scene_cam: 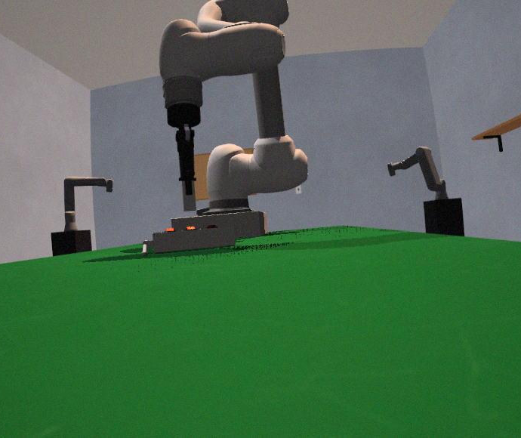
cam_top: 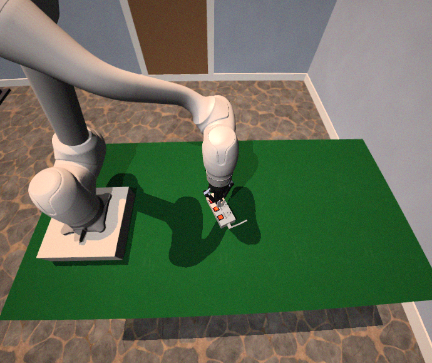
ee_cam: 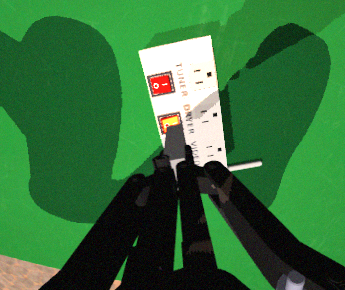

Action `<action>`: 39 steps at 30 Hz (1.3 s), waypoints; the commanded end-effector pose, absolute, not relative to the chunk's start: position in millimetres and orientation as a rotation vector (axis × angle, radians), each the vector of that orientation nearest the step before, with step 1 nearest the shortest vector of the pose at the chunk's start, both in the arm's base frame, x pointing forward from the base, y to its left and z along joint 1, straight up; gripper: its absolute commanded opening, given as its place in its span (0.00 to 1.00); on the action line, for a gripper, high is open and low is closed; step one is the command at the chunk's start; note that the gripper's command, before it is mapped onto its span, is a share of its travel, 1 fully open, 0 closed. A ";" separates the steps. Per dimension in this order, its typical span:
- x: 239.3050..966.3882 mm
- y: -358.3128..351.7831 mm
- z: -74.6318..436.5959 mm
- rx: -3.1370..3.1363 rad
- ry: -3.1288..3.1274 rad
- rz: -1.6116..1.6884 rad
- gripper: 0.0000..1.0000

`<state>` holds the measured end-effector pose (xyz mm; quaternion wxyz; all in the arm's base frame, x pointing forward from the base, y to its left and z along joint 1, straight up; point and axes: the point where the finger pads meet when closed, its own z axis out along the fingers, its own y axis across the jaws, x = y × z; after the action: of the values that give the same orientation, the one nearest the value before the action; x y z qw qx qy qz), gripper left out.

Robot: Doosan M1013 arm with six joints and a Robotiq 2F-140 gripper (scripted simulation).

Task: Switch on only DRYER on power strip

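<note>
The white power strip [cam_top: 220, 212] lies flat on the green table, right way up, with a short cord stub [cam_top: 238, 223] at its near end. In the wrist view the strip [ee_cam: 187, 108] shows a darker red switch [ee_cam: 160, 84] at the far end and a bright orange lit switch [ee_cam: 171, 121] at the middle. The switch nearest the cord is hidden behind my fingers. From the exterior view two switches [scene_cam: 179, 229] glow orange and one [scene_cam: 211, 226] looks dark. My gripper [ee_cam: 177, 137] is shut and empty; its tips [scene_cam: 188, 202] hang a little above the strip, over the middle switch. One of the labels reads TUNER.
My arm's base stands on a pale plinth [cam_top: 87, 224] at the table's left. A wall runs close along the table's right side. Two small arms on black stands [scene_cam: 433, 192] [scene_cam: 75, 211] are far behind the table.
</note>
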<state>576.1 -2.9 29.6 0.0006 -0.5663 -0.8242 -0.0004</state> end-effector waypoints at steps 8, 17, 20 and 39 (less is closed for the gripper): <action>576.0 -50.2 43.3 -1.779 -2.588 -0.001 0.00; 576.0 -50.8 43.5 -1.779 -2.588 -0.001 0.00; 576.0 -50.8 43.5 -1.779 -2.588 -0.001 0.00; 576.0 -50.8 43.5 -1.779 -2.588 -0.001 0.00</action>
<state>576.0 -50.8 43.4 0.0005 -0.5663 -0.8242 -0.0003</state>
